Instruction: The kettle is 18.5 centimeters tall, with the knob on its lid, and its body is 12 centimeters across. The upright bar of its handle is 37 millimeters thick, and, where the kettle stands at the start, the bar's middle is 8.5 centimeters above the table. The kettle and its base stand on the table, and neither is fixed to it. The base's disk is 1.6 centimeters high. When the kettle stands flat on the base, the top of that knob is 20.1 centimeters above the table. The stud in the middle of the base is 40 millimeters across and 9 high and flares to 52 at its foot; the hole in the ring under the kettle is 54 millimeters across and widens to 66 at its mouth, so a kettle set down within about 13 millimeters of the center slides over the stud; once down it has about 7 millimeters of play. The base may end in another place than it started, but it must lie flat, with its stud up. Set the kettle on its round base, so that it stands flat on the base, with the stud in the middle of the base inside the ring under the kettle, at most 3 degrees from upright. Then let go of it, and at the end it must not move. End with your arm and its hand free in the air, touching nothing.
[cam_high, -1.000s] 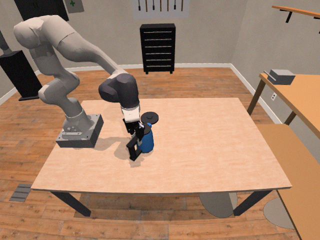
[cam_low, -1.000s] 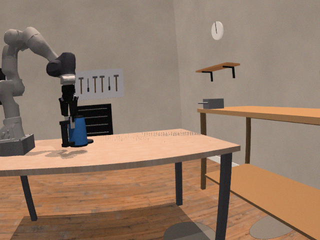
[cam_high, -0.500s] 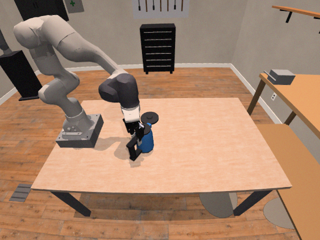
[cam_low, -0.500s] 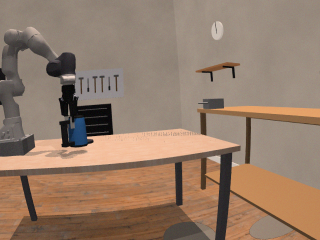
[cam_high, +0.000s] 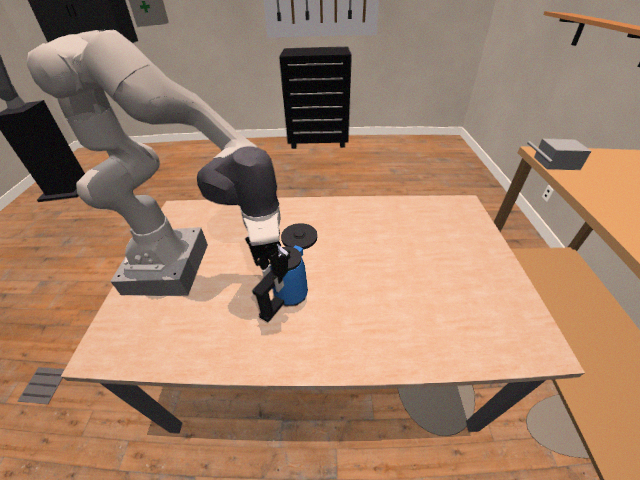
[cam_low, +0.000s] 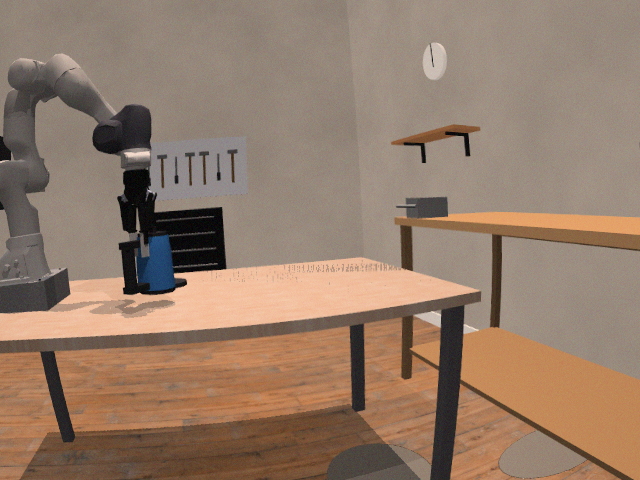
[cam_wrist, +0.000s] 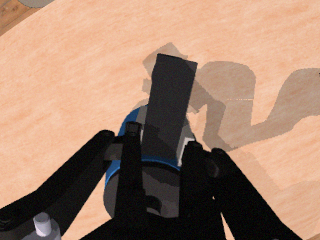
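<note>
in the top view the gripper (cam_high: 279, 262) comes down from above onto the kettle (cam_high: 292, 281), a blue body with a black handle (cam_high: 268, 297). the fingers are closed on the top part of the handle, where it meets the kettle's upper rim, so the kettle hangs directly under the gripper and a little to the side away from the arm's base block (cam_high: 188, 268). the handle points toward the near edge of the table (cam_high: 413, 289), on the side of the base block. the round base (cam_high: 298, 235) is a dark disk with a small stud in its middle; it lies flat on the table just behind the kettle, toward the far edge. both are in the left half of the tabletop, closer to the far left corner than to the right edge.

in the exterior view the gripper (cam_low: 136, 223) stands vertical over the kettle (cam_low: 155, 263), its fingers reaching down to the top of the handle (cam_low: 128, 268). a thin dark edge of the base (cam_low: 180, 282) shows just beside the kettle's foot. i cannot tell here if the kettle touches the table or is lifted a little.

in the wrist view the two black fingers grip the handle (cam_wrist: 167, 110) from both sides, with the blue rim of the kettle (cam_wrist: 128, 127) visible under it. the handle's bar runs away from the camera over the table.
</note>
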